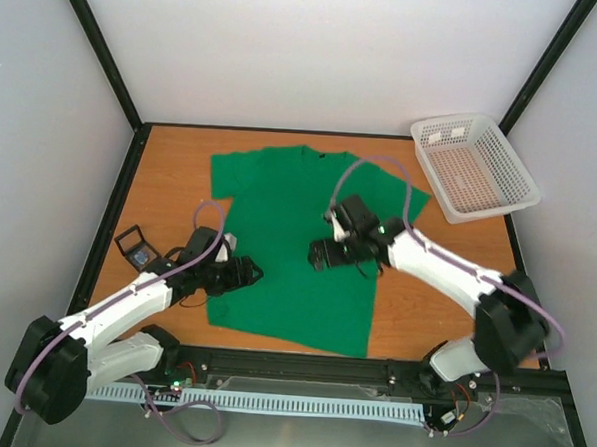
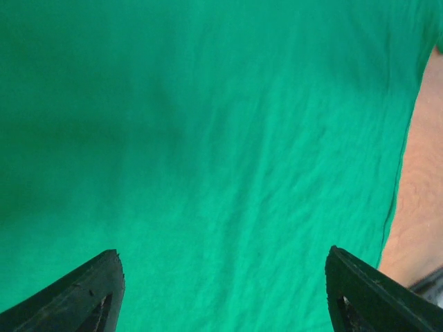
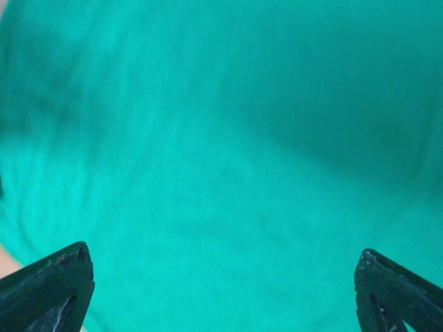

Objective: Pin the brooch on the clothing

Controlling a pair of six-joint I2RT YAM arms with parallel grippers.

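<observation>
L gripper (image 1: 248,273), jaws apart, nothing between, over the left edge of the green T-shirt (image 1: 280,203). Shirt lies flat mid-tabletop (image 1: 171,177), orange wood. Collar label (image 1: 318,154) dark, unreadable. R gripper (image 1: 322,255) wide apart over shirt's middle. White basket (image 1: 462,121) far-right corner; white walls (image 1: 317,54), black frame posts (image 1: 98,43).

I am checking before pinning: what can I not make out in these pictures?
- Brooch: seen in no view; the case in the top view is too small to show its contents.
- Shirt under the right arm: hidden, top view.
- Right wrist view: blurred, only green cloth.
</observation>
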